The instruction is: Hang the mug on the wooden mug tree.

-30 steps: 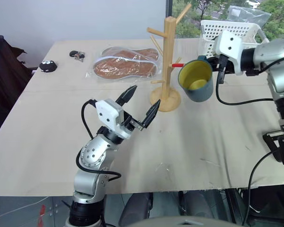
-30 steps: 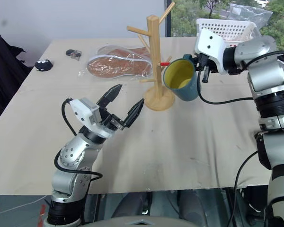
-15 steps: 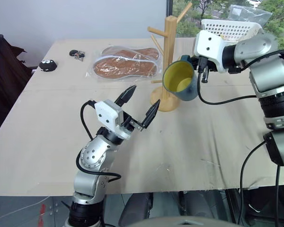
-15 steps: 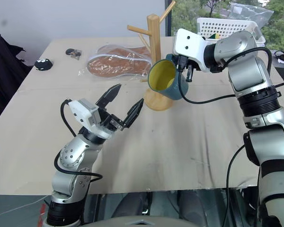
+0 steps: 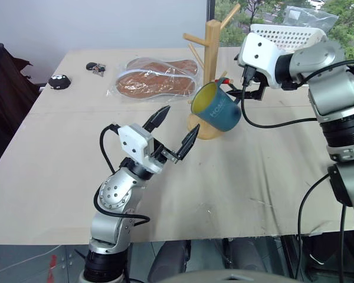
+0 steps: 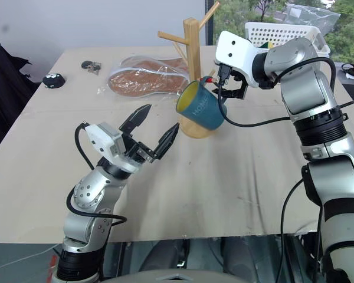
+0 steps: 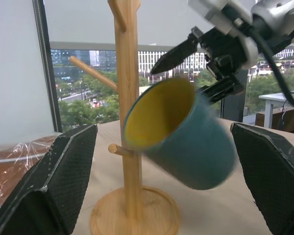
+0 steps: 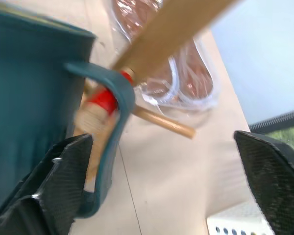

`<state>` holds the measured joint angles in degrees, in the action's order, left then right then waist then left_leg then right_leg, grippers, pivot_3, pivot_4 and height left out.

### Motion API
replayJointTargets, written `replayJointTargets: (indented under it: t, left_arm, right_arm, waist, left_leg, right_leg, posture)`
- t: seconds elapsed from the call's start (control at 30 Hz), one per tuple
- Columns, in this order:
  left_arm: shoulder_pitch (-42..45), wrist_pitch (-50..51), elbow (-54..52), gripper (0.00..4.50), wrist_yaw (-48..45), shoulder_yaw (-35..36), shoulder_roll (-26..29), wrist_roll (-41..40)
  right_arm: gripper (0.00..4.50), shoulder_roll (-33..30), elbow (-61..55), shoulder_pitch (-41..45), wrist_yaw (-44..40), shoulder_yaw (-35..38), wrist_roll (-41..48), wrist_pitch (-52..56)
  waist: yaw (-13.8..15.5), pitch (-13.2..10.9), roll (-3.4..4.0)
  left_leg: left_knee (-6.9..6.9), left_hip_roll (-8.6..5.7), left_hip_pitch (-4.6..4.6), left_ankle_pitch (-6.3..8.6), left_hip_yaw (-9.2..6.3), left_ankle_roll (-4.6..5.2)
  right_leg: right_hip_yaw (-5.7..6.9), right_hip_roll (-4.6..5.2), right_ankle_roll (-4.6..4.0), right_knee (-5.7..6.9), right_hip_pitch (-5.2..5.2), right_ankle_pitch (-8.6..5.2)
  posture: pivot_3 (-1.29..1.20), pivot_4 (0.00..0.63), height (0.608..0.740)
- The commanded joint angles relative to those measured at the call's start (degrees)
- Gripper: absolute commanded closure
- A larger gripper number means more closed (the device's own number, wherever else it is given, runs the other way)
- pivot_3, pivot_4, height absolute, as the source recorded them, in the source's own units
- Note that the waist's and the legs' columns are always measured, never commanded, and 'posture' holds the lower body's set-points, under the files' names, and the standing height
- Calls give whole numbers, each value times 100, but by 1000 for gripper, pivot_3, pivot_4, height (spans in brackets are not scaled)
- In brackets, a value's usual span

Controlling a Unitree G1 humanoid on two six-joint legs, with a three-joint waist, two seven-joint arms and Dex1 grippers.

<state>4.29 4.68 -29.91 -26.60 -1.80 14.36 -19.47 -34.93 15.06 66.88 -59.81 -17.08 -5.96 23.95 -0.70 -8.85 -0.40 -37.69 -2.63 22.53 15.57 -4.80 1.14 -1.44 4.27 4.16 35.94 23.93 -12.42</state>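
Nearest the robot, the left end effector (image 5: 172,126) hovers above the bench (image 5: 242,188) with its two black fingers spread wide and nothing between them, pointing towards the wooden mug tree (image 5: 210,71). Just beyond it, the mug (image 5: 216,107) hangs tilted in front of the tree's post, its yellow inside turned towards the robot's left and, as far as can be seen, holding nothing. In the right wrist view its loop handle (image 8: 118,105) is threaded over the red-tipped peg (image 8: 102,101), so the mug's weight seems to rest on the peg. The right end effector (image 5: 245,89) sits just behind the mug with its fingers well apart on either side of the handle and gripping nothing. The step in hand looks like the release: the mug is on the peg and the grip has been let go. The next move calls for drawing the right end effector straight back off the handle without nudging it, since the mug hangs at a slant and a knock could slide it off the peg or rock the tree on its round base. Further back lie a clear plastic bag of brown insoles (image 5: 158,78), then a white perforated basket (image 5: 275,36) at the far edge, its contents too hidden to tell.
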Motion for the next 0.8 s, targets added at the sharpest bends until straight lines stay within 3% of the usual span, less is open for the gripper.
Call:
replayJointTargets:
  t: [0.03,0.23,0.37,0.47,0.63,0.8]
  left_arm:
    - [54,-105,-128,0,-39,6,32,-30]
    - [-214,28,-297,0,-113,52,200,-68]
    - [-597,456,-398,0,-235,398,647,-304]
    - [-1123,905,-422,0,-374,565,1079,-389]
    - [-1663,1140,-353,0,-596,416,1429,-278]
    - [-1947,1109,-236,0,-786,301,1618,-96]
  right_arm:
    - [42,-30,152,315,192,482,177,254]
    - [42,-557,-522,-318,-352,1318,1195,1211]
    - [42,-765,-1913,-2008,-719,2651,2614,1791]
    - [42,-426,-2952,-3925,-107,3270,2945,2031]
    - [42,873,-3754,-6397,582,3342,2893,478]
    - [42,1507,-3591,-7534,830,3133,2600,-976]
  waist:
    - [0,0,0]
    - [38,0,-1]
    - [69,7,-12]
    - [78,6,3]
    - [70,4,9]
    - [3,3,11]
  left_leg:
    - [0,0,0,0,0,0]
    - [0,-2,10,1,-9,1]
    - [4,0,15,1,-17,2]
    - [8,1,18,2,-11,3]
    - [3,1,-7,14,-2,25]
    - [4,3,-81,18,10,30]
  right_leg:
    - [0,0,0,0,0,0]
    - [9,3,0,-6,1,0]
    - [18,7,-1,-11,-1,-1]
    - [12,12,-1,-3,8,-1]
    - [3,5,1,12,-10,0]
    - [-8,-1,3,15,-73,-4]
  posture:
    - [0,150,740]
    - [0,150,740]
    - [0,150,740]
    - [0,150,740]
    - [0,150,740]
    - [0,150,740]
